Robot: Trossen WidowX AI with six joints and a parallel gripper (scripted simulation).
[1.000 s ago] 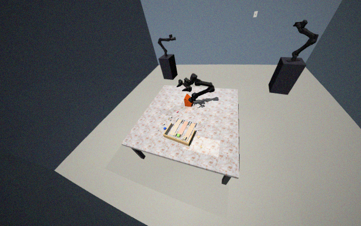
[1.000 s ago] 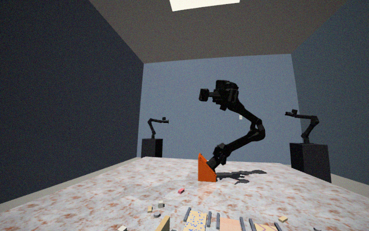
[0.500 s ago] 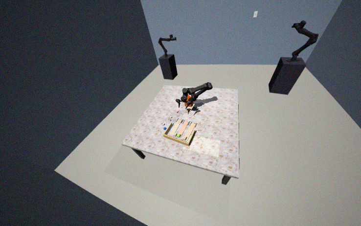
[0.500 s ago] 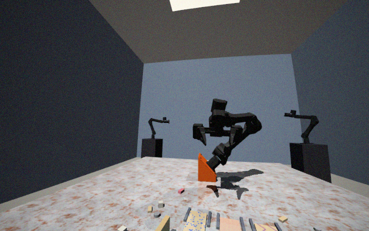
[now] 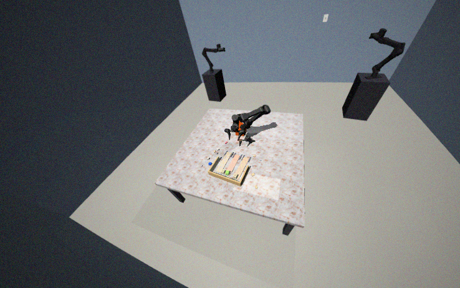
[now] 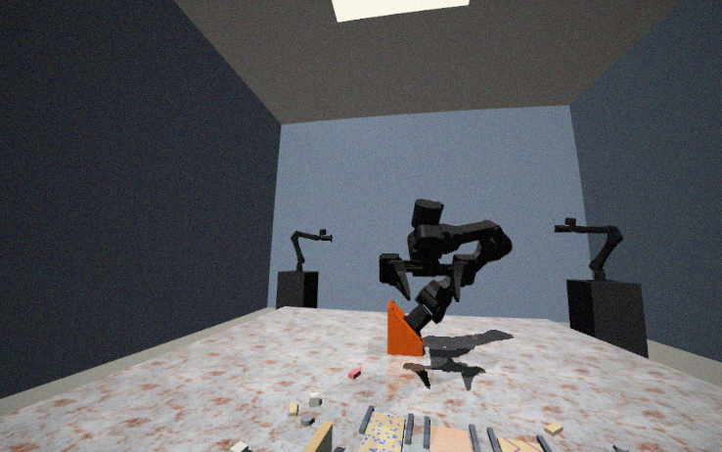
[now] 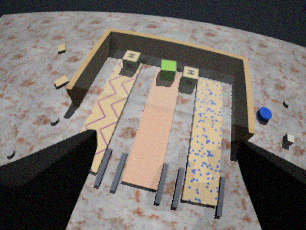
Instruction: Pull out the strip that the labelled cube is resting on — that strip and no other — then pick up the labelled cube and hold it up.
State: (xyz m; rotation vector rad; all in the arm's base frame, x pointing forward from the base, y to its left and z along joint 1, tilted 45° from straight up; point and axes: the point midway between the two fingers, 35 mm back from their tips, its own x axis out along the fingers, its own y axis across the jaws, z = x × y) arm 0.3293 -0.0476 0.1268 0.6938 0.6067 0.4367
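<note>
My gripper [image 5: 234, 139] [image 6: 432, 299] [image 7: 170, 144] is open and empty, above the table before the strips' near ends. In the wrist view a tan cube [image 7: 131, 56] with a dark mark rests on the far end of the zigzag strip [image 7: 111, 102] [image 6: 519, 445]. A green cube [image 7: 168, 66] [image 5: 227, 172] rests on the plain salmon strip [image 7: 150, 135] [image 5: 233, 163] [image 6: 451, 439]. Another dark-marked tan cube [image 7: 190, 73] stands beside the green one, apparently between the salmon strip and the blue-dotted strip [image 7: 205, 145] [image 6: 383, 431]. The marks are too small to read.
A wooden wall [image 7: 175, 41] [image 5: 224, 177] encloses the far end and both sides. Grey rails [image 7: 118, 172] [image 7: 161, 184] flank the strips' near ends. A blue disc [image 7: 265, 115] [image 5: 210, 163], a red block [image 6: 354, 373] and several small blocks lie outside the wall.
</note>
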